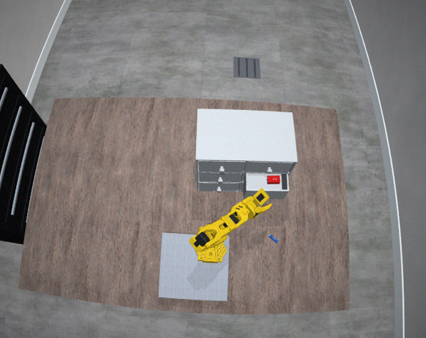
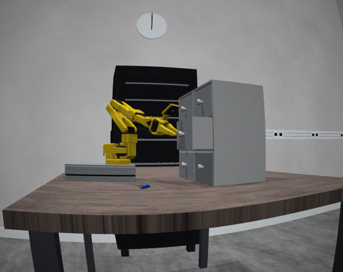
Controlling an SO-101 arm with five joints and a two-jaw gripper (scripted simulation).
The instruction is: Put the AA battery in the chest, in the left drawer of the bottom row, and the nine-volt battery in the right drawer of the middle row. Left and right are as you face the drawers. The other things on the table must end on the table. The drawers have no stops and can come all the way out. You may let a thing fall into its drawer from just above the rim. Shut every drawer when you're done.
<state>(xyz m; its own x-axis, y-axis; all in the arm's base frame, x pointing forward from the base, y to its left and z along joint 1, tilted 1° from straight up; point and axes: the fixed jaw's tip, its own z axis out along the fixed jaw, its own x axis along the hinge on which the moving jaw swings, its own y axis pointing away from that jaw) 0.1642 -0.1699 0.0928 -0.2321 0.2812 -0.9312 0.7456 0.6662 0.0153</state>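
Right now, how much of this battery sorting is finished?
About halfway. The red nine-volt battery already lies in the open right drawer of the middle row. The hand is at that drawer's knob, holding nothing, seemingly to shut it. The blue AA battery still lies on the table; its bottom-left drawer is unopened.

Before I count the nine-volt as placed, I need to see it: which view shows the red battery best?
The top view: it looks straight down into the pulled-out right drawer of the middle row, where the red nine-volt battery lies. The exterior view shows only that drawer's side wall, with the gripper at its knob; the battery is hidden.
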